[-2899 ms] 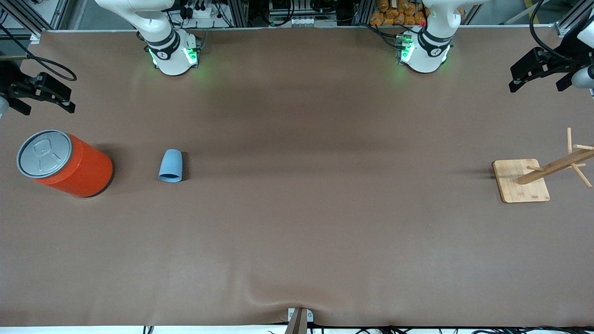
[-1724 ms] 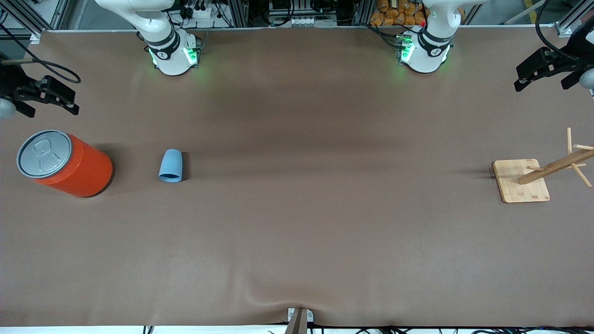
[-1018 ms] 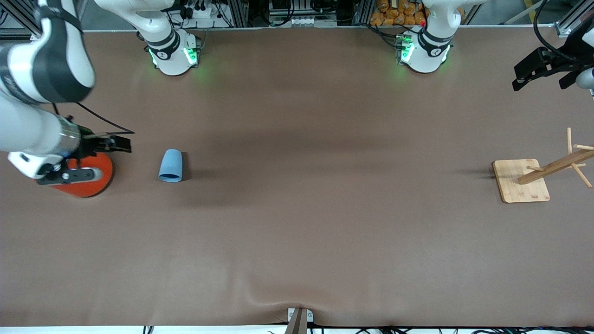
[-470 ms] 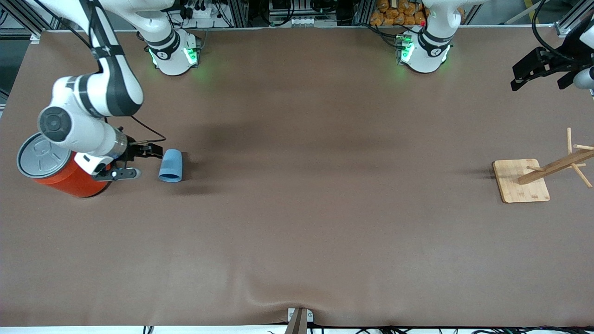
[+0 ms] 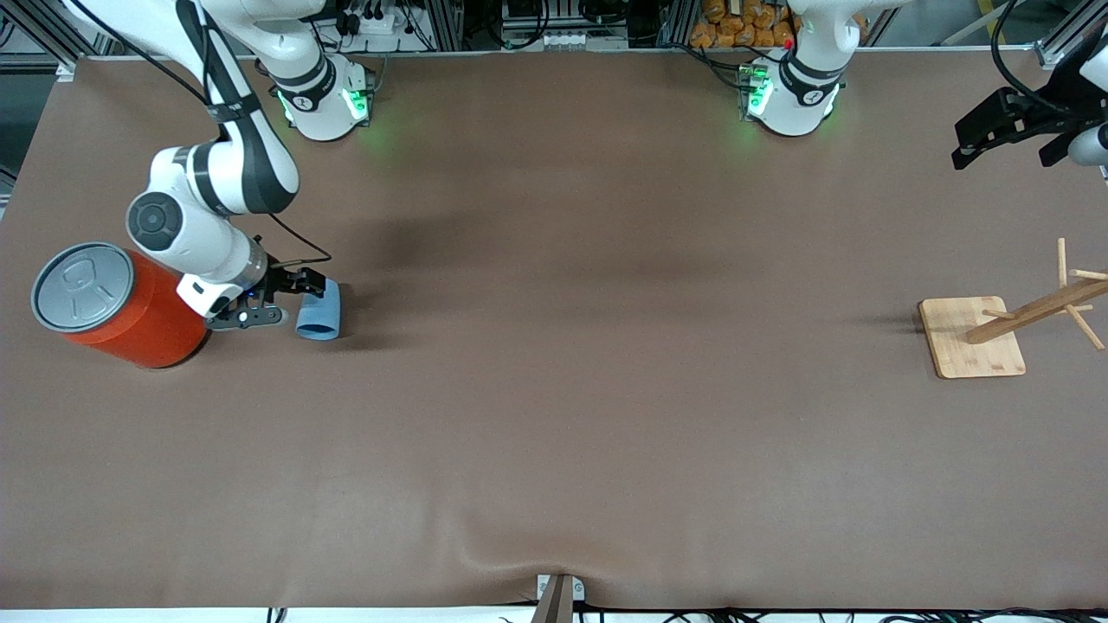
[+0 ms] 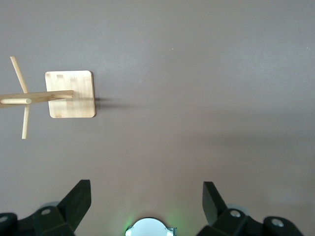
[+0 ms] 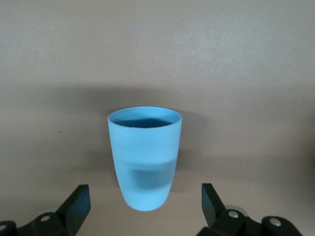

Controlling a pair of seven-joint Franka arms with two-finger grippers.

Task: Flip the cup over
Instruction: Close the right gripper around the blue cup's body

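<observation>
Approach step, grasp not yet made. The cup [image 5: 320,317] lies on its side on the tabletop [image 5: 554,415], just beside the orange can [image 5: 117,305]. Right claw [image 5: 299,285] low at the cup's closed end, fingers spread wide, touching nothing. Next: advance to straddle the body, then close. Left claw [image 6: 146,196] waits, spread and empty, above the wooden rack [image 5: 982,333].

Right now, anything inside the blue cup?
The cup lies on its side on the table, below the open fingers of the right gripper. The right wrist view shows its light blue body and open mouth; the depth inside is hidden.
</observation>
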